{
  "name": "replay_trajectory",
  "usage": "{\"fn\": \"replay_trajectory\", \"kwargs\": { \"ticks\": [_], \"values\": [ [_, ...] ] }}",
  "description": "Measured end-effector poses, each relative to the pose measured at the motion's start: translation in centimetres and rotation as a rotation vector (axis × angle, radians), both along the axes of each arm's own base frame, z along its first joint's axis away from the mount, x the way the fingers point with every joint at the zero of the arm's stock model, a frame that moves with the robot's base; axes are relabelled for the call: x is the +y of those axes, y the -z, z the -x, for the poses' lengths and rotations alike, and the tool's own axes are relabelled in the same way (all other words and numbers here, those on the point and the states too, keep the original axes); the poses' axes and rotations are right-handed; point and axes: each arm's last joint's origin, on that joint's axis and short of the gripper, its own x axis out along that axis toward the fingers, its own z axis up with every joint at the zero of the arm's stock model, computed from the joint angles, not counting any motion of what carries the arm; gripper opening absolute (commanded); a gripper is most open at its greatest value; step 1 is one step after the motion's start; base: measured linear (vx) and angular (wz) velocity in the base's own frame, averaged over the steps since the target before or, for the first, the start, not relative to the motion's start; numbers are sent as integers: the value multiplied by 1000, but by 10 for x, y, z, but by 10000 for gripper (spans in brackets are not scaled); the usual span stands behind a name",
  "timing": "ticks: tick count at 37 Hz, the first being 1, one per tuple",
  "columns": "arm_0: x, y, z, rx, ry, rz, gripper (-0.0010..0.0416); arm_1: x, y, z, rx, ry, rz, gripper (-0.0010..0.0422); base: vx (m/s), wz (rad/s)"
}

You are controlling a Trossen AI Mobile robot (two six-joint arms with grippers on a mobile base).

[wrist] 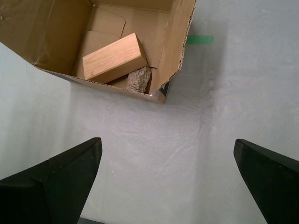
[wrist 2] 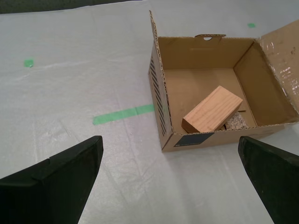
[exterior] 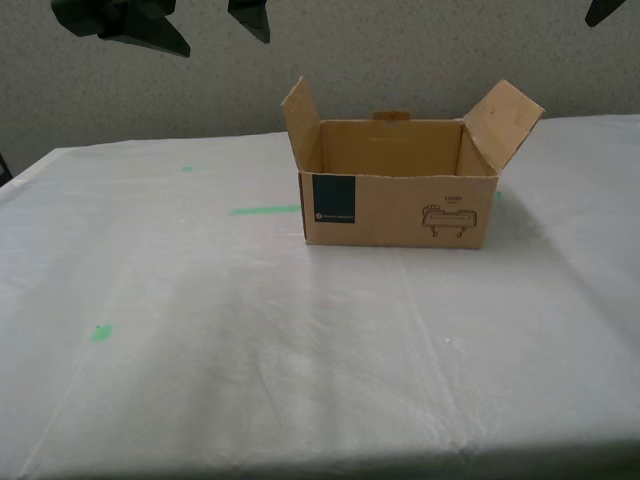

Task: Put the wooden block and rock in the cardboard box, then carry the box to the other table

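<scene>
- The box (exterior: pixel 398 195) stands upright on the desk (exterior: pixel 300 350), flaps up, its navy label and line drawing facing the exterior camera.
- The desk is covered by a wrinkled greyish-white sheet with green tape marks; one strip (exterior: pixel 265 210) lies just beside the box, toward the exterior view's left.
- The block (wrist 2: pixel 212 109) lies tilted inside the box, one end propped on the rock (wrist: pixel 138 79), which sits in a corner against the front wall.
- In the second wrist view the rock (wrist 2: pixel 237 122) is mostly hidden under the block; only a speckled patch shows.
- My first end effector (wrist: pixel 168 179) is spread wide and holds nothing; the box (wrist: pixel 107 44) lies ahead of it, apart from both fingers, with bare sheet between.
- My second end effector (wrist 2: pixel 170 179) is also spread and empty; the box (wrist 2: pixel 219 84) sits just ahead of it, off-centre, touching neither finger.
- Dark arm parts (exterior: pixel 125 25) show along the top edge of the exterior view, well above the box; I cannot tell which arm is which there.
</scene>
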Motion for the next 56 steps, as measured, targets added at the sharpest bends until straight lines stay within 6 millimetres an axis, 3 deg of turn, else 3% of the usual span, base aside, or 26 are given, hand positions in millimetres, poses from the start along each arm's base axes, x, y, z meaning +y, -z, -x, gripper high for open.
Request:
{"fn": "replay_trajectory", "kwargs": {
  "ticks": [56],
  "values": [
    [0,0,0,0,0,0,393,0,0,0,0,0,0,396,0,0]
  ]
}}
